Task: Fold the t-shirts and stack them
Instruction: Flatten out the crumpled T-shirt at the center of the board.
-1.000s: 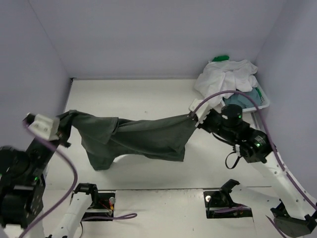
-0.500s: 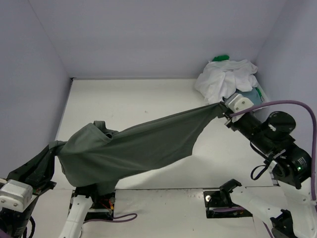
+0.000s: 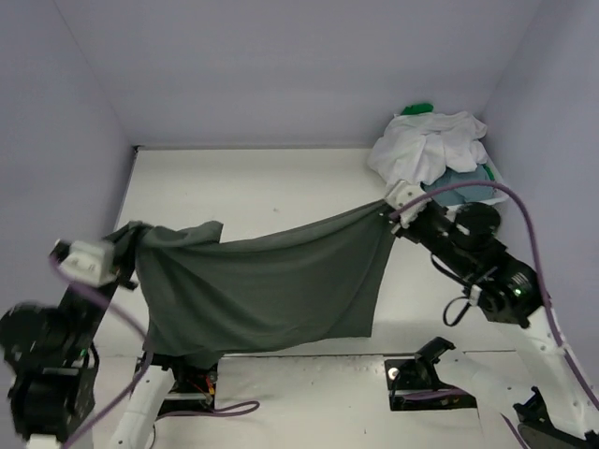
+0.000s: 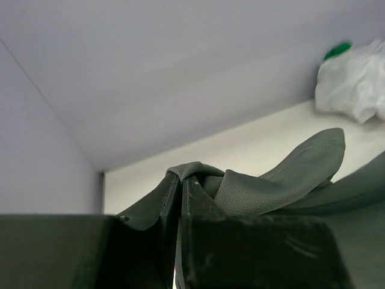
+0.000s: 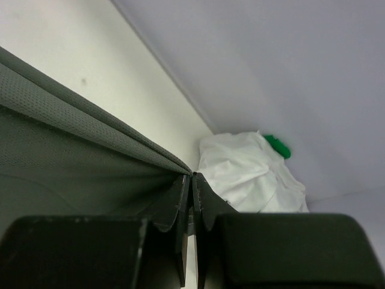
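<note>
Left hand [image 4: 180, 179] and right hand [image 5: 192, 176] each clamped on the dark grey t-shirt [image 3: 262, 290], stretched aloft between them above the worktop [image 3: 262, 182]

The right claw [image 5: 192, 180] was pinched shut on the edge of the dark grey t-shirt [image 5: 72, 156], which stretched taut to the left. Beyond it, a crumpled white t-shirt [image 5: 246, 174] lay heaped in the bin by the far wall [image 5: 271, 60], with a scrap of green t-shirt [image 5: 277, 146] behind it.
</note>
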{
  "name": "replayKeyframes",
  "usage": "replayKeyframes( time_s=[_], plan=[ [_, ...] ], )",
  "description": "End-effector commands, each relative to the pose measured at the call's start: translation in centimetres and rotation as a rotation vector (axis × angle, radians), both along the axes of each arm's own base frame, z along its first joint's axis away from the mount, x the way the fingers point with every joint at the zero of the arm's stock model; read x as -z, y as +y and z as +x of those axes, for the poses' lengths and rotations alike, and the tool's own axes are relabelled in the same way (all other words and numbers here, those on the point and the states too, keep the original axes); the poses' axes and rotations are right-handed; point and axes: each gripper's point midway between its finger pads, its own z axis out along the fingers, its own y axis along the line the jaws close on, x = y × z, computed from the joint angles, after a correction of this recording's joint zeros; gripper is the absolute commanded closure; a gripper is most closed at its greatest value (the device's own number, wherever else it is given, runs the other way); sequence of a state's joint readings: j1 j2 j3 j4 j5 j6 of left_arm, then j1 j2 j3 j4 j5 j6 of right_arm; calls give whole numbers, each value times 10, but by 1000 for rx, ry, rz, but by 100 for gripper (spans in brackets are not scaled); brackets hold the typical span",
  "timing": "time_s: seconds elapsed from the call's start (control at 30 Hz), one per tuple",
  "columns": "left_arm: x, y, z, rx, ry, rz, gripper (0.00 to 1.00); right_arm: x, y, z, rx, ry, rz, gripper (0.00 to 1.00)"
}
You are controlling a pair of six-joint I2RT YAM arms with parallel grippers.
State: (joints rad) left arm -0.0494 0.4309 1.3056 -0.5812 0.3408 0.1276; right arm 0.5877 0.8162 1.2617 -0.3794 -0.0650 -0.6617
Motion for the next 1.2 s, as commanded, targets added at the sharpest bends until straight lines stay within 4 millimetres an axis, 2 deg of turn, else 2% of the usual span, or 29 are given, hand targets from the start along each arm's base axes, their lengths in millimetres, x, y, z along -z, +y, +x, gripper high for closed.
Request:
replayKeyframes(
  time_s=[0.0,0.03,0.07,0.1,0.17,0.2,0.27,0.3,0.33,0.37,0.47,0.5,0.53,0.57,0.6,0.63,0.67,0.73,0.77,0.83,0.87,0.9,0.97,1.0,1.03,1.1,1.13,1.17],
  plan=[
    [15,13,79,-94,60,21,100,2,4,39,63,-76,-35,100],
    [33,16,95,-113,101,30,100,18,7,53,64,-41,-52,100],
    [35,18,105,-122,99,31,100,26,8,61,60,-24,-50,100],
    [53,19,124,-129,152,48,100,34,4,77,83,-10,-45,100],
    [65,23,141,-155,187,69,100,51,8,92,50,35,-25,100],
    [77,25,155,-168,225,74,100,64,9,108,53,66,-23,100],
    [84,28,172,-189,228,77,100,77,2,127,64,105,-4,100],
    [96,28,184,-190,256,83,100,93,4,142,66,137,-7,100],
    [100,27,193,-189,253,81,100,99,1,152,75,147,-3,100],
    [115,27,206,-188,289,86,100,117,3,166,77,181,-13,100],
    [133,26,227,-192,316,77,100,142,4,185,86,224,-24,100],
    [147,26,237,-193,346,76,100,162,6,194,86,261,-34,100],
    [143,26,246,-194,312,70,100,171,7,200,86,278,-38,100],
    [163,26,256,-198,350,72,100,180,7,205,89,294,-39,100],
    [169,25,261,-197,357,72,100,199,10,213,89,326,-46,100],
    [172,25,268,-199,351,69,100,205,11,218,91,336,-48,100],
    [186,25,277,-200,384,66,100,226,11,225,104,374,-57,100],
    [195,25,289,-206,391,63,100,234,12,238,123,378,-47,100],
    [207,25,298,-210,417,65,100,249,12,246,143,401,-50,100],
    [215,27,309,-221,422,65,100,251,12,260,173,394,-30,100],
    [229,27,317,-225,450,69,100,261,12,268,191,397,-26,100],
    [226,28,322,-233,440,65,100,257,10,276,215,382,-20,100],
    [240,28,333,-239,466,68,100,260,9,288,243,366,-10,100],
    [235,29,339,-242,451,67,100,261,7,293,263,359,-11,100],
    [236,30,342,-255,451,64,100,252,7,300,275,339,3,100],
    [241,31,351,-263,457,58,100,258,6,311,295,333,3,100],
    [243,32,356,-272,457,57,100,251,5,319,313,310,12,100],
    [243,33,358,-278,453,54,100,256,6,324,316,314,10,100]
  ],
)
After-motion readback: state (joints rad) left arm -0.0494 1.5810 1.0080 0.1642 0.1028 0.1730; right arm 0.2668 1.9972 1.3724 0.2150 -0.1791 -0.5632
